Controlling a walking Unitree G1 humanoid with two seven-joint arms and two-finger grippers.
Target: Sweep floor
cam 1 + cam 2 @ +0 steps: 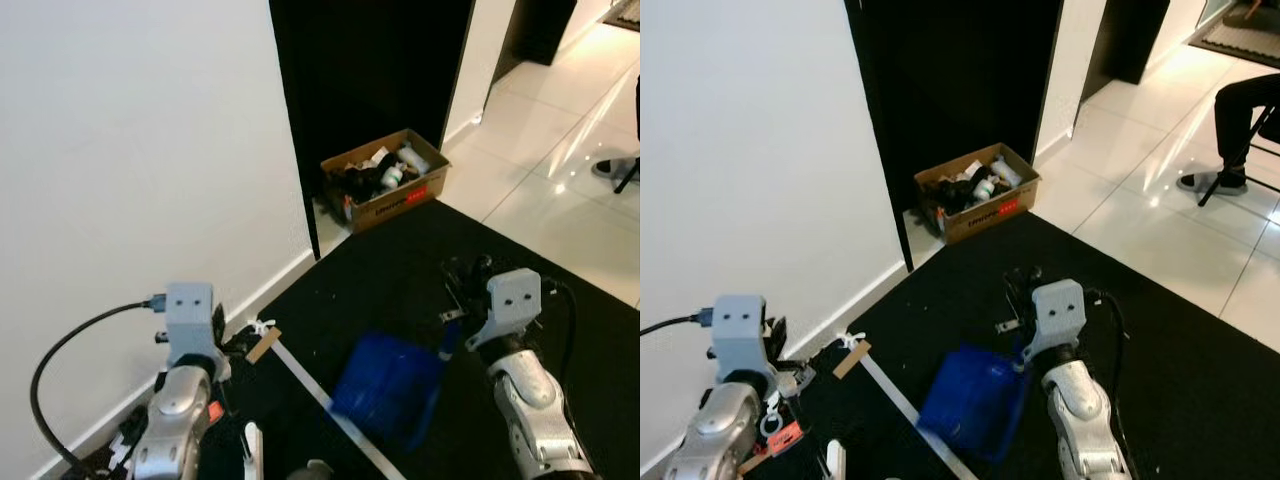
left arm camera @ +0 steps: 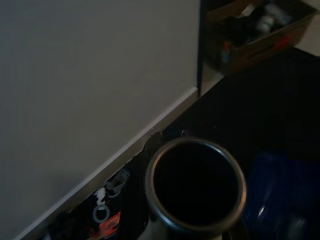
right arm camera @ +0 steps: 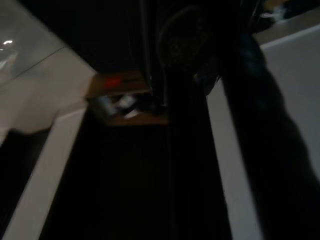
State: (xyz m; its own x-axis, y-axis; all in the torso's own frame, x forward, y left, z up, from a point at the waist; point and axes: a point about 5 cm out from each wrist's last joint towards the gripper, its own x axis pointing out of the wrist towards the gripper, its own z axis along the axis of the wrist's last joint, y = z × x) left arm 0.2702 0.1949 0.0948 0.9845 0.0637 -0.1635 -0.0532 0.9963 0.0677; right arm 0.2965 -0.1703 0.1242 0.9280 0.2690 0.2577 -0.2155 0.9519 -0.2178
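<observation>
Seated person [image 1: 1247, 110] cropped by frame edge; blurred blue dustpan [image 1: 388, 389].

My left arm [image 1: 175, 415] is silver, rounded metal, topped by a pale grey boxy wrist module with two small dark screw dots. A thick black cable [image 1: 60, 365] loops out from it. My right arm [image 1: 530, 400] matches: silver shell, grey box with two dots, black cabling [image 1: 572, 310] beside it.
</observation>
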